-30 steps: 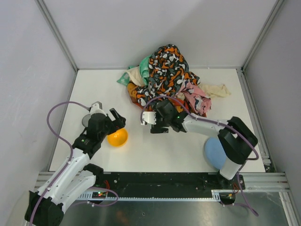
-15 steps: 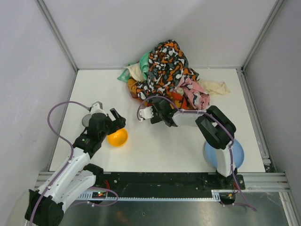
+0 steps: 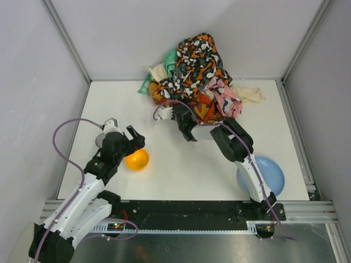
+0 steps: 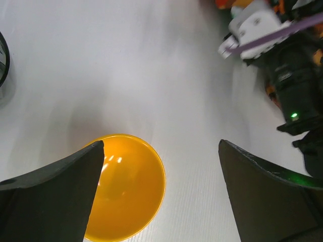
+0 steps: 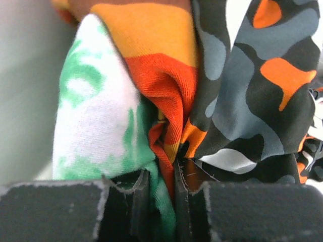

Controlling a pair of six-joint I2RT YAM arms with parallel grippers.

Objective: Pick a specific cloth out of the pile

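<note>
The pile [image 3: 194, 71] of many-coloured cloths lies heaped against the back wall. My right gripper [image 3: 181, 109] is pushed into its near left side. In the right wrist view the right gripper [image 5: 174, 181] is shut on a fold of green-and-white cloth [image 5: 96, 106] and red-orange cloth [image 5: 164, 85]. The orange-black-white patterned cloth [image 5: 252, 91] hangs just to the right of them. The plain black cloth is hidden. My left gripper [image 3: 137, 143] hangs open over the orange bowl [image 3: 136, 159], its fingers [image 4: 55, 186] wide apart and holding nothing.
The orange bowl [image 4: 123, 186] sits at the left of the table. A blue plate [image 3: 263, 174] lies at the near right by the right arm's base. A cream cloth [image 3: 249, 94] trails from the pile's right side. A grey round object [image 3: 100, 141] sits beside the left arm.
My right arm has reached further back into the pile and its gripper has gone from open to shut on the fabric. The pile has been pushed toward the wall. The left arm has not moved.
</note>
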